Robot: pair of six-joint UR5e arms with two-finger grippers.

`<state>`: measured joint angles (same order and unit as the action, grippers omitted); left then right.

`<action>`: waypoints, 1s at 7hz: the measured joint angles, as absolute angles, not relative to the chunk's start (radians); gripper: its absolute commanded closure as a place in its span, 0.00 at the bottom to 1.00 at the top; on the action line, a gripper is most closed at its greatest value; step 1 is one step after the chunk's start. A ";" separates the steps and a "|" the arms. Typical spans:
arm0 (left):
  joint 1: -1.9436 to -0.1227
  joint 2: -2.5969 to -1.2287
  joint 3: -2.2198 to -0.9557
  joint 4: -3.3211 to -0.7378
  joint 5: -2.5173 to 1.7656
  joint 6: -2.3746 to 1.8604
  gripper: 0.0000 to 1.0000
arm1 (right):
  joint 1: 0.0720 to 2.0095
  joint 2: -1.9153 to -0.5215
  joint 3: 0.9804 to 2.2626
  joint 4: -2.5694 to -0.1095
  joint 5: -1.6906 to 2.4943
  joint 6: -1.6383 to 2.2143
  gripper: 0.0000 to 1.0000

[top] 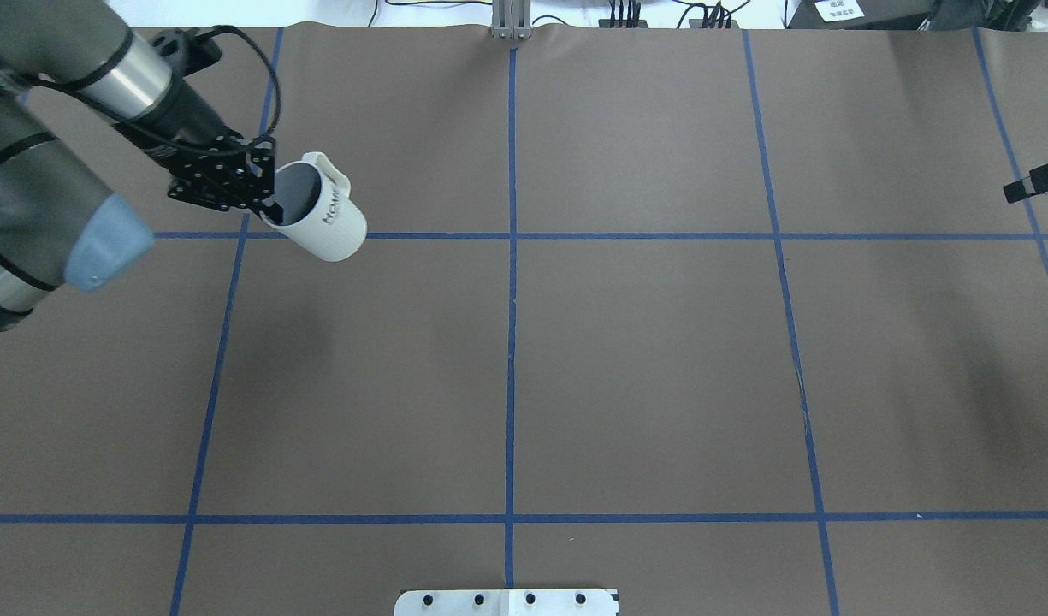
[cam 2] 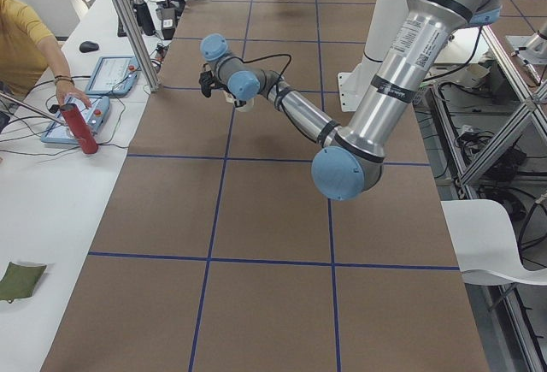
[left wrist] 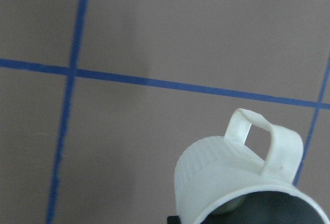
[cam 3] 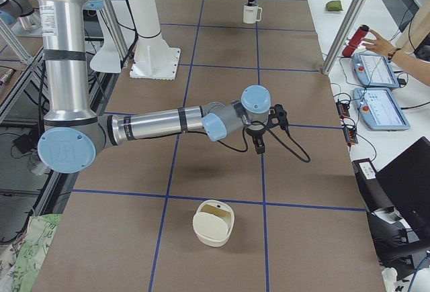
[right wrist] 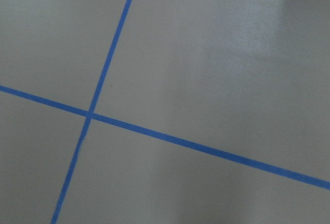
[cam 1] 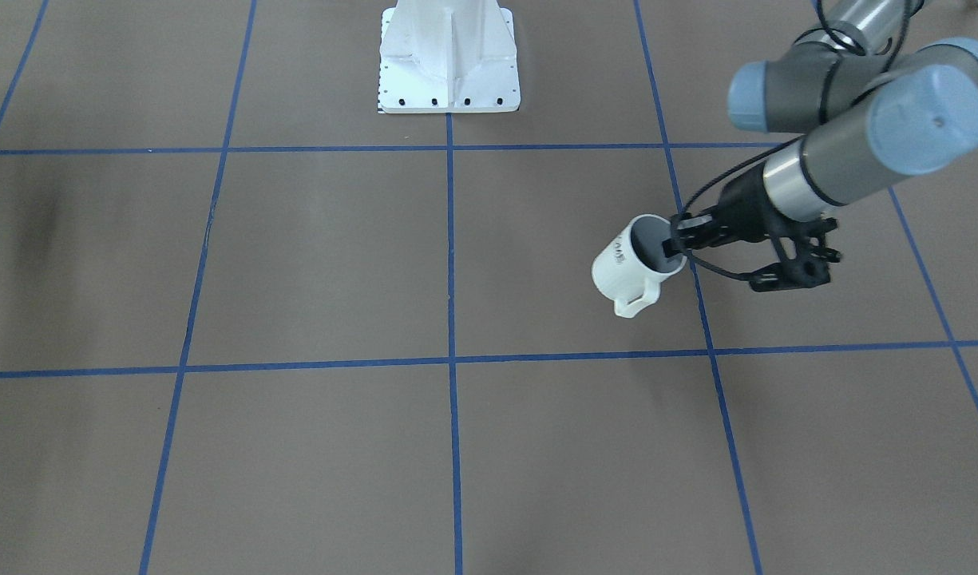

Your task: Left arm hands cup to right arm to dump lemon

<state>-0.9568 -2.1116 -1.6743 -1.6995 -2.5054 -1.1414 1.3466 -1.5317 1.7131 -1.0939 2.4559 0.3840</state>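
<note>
My left gripper (cam 1: pixel 679 244) is shut on the rim of the cream-white cup (cam 1: pixel 628 267), one finger inside and one outside, and holds it above the table. In the overhead view the cup (top: pixel 320 221) hangs at the far left beside the left gripper (top: pixel 269 202), its handle turned to the far side. The left wrist view shows the cup (left wrist: pixel 227 172) from above with its handle up. The lemon is not clearly visible in any view. My right gripper (cam 3: pixel 259 146) points down over the table, far from the cup; only a black tip shows in the overhead view (top: pixel 1035 180). I cannot tell whether it is open or shut.
The white pedestal base (cam 1: pixel 449 64) stands at the robot's edge of the table. A cream-white container (cam 3: pixel 213 223) sits near the table's right end. An operator with tablets (cam 3: pixel 376 70) and a red cylinder (cam 3: pixel 356 40) is at the side table behind frame posts.
</note>
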 measured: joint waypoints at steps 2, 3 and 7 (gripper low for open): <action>-0.860 -2.290 -1.581 -1.698 -2.403 -1.355 1.00 | 1.285 -1.509 1.717 -0.845 2.374 0.548 0.01; -0.828 -2.372 -1.520 -1.690 -2.357 -1.453 1.00 | 1.236 -1.499 1.718 -0.741 2.293 0.622 0.01; -0.766 -2.736 -1.269 -1.455 -2.225 -1.647 1.00 | 0.959 -1.448 1.770 -0.539 1.820 0.745 0.02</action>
